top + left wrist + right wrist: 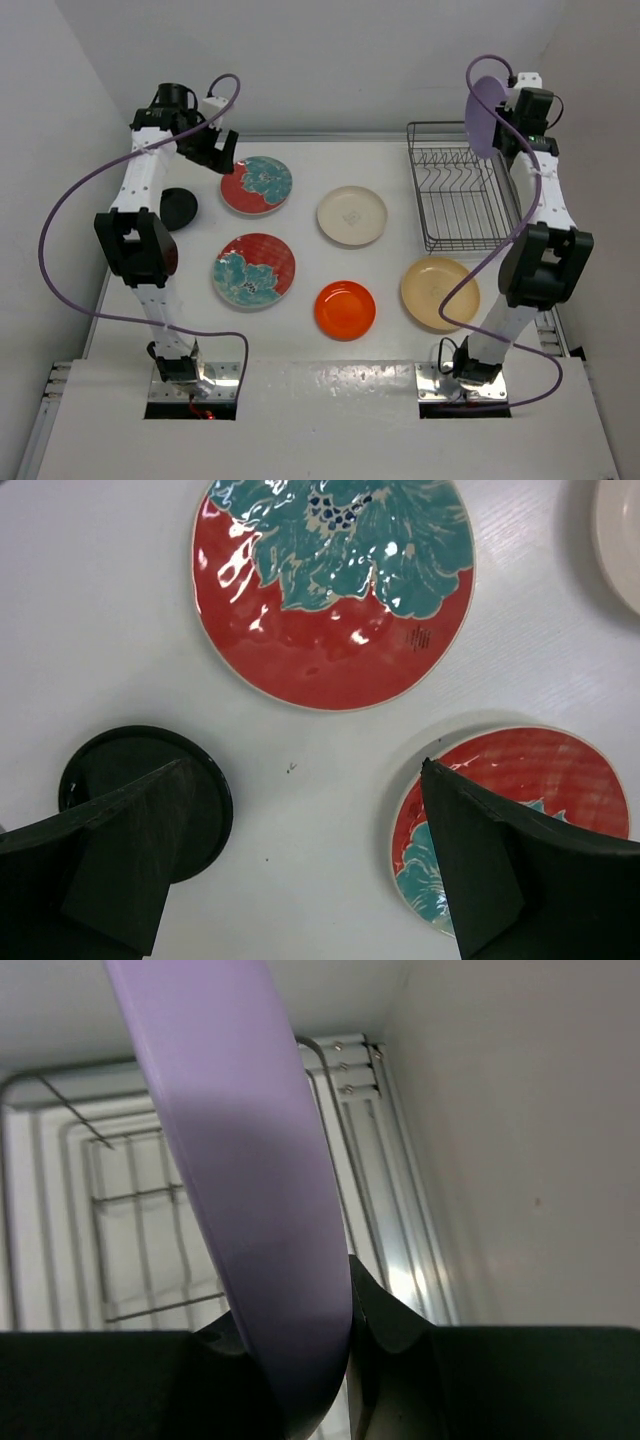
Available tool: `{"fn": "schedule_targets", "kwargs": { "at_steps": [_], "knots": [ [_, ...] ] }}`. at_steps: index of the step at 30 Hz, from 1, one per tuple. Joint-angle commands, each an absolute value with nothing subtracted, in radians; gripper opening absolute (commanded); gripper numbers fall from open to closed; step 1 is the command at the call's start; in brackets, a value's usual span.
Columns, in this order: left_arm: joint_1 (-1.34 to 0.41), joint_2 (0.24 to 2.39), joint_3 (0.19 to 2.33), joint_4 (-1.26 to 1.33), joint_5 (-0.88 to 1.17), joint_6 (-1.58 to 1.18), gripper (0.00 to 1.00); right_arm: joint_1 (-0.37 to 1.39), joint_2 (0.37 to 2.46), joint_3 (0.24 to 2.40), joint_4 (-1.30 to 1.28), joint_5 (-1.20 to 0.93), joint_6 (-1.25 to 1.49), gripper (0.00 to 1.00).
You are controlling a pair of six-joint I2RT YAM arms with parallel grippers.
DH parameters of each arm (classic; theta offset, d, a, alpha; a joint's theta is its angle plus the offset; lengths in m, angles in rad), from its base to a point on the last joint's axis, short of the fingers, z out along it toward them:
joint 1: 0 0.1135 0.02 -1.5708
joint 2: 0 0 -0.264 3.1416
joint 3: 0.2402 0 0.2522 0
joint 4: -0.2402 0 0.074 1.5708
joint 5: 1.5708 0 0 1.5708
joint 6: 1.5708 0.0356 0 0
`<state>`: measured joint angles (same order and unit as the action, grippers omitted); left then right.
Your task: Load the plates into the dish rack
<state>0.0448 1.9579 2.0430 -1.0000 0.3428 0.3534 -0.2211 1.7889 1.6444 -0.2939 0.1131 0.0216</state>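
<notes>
My right gripper point(505, 125) is shut on the lavender plate point(484, 116), holding it on edge above the far part of the dark wire dish rack point(462, 196). In the right wrist view the plate point(240, 1190) fills the gap between my fingers, with the rack point(130, 1220) below. My left gripper point(215, 150) is open and empty, high above the table between the small black plate point(179, 208) and the far red plate with teal flowers point(256, 185). On the table lie the near red plate point(254, 270), the cream plate point(351, 215), the orange plate point(345, 309) and the tan-yellow plate point(439, 293).
White walls close in the table on the left, back and right. The rack stands at the far right near the right wall. The left wrist view shows the black plate point(150, 800), the near red plate point(335, 590) and the far red plate point(520, 810).
</notes>
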Motion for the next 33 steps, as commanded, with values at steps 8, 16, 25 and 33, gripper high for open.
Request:
{"fn": "schedule_targets", "kwargs": {
  "at_steps": [8,16,25,33],
  "knots": [
    [0.029,2.039,2.128,-1.029,0.333,0.348,1.00,-0.218,1.933,1.663,-0.132,0.284,-0.189,0.00],
    [0.020,2.048,2.128,-1.039,0.324,0.357,1.00,-0.213,1.916,1.609,-0.037,0.336,-0.199,0.00],
    [0.011,2.066,2.128,-1.039,0.314,0.357,1.00,-0.227,1.867,1.605,-0.005,0.316,-0.143,0.00],
    [0.011,2.066,2.128,-1.048,0.296,0.367,1.00,-0.245,1.891,1.502,-0.011,0.287,-0.061,0.00]
  ]
}}
